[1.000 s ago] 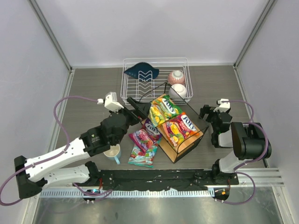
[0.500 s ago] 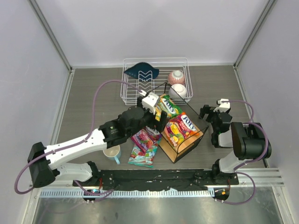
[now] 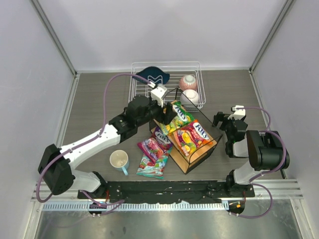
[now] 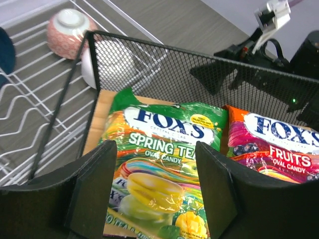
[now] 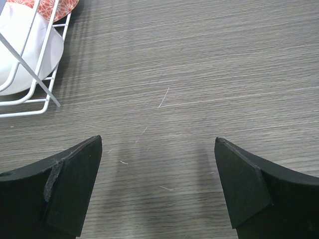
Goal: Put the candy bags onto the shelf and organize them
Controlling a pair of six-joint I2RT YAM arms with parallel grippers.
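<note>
The shelf (image 3: 198, 152), a black wire frame with a tan board, stands at mid-table. A green candy bag (image 3: 179, 114) and an orange-red one (image 3: 192, 135) lie flat on its board. A purple bag (image 3: 155, 144) and a teal bag (image 3: 149, 167) lie on the table left of the shelf. My left gripper (image 3: 167, 113) is open over the green bag's left end. In the left wrist view the gripper (image 4: 155, 152) has the green bag (image 4: 159, 169) between its fingers, with the orange-red bag (image 4: 273, 144) to the right. My right gripper (image 3: 225, 122) is open and empty over bare table (image 5: 158, 149).
A white wire dish rack (image 3: 167, 63) at the back holds a dark blue dish (image 3: 150, 75), a pink bowl (image 3: 188, 82) and a white bowl (image 3: 190, 96). A pale mug (image 3: 119, 160) stands near the front left of the bags. The shelf's mesh wall (image 4: 164, 64) rises behind the green bag.
My left arm has swung right and away from me, from beside the loose bags to over the shelf's green bag, uncovering the mug. The bags and right arm have not moved.
</note>
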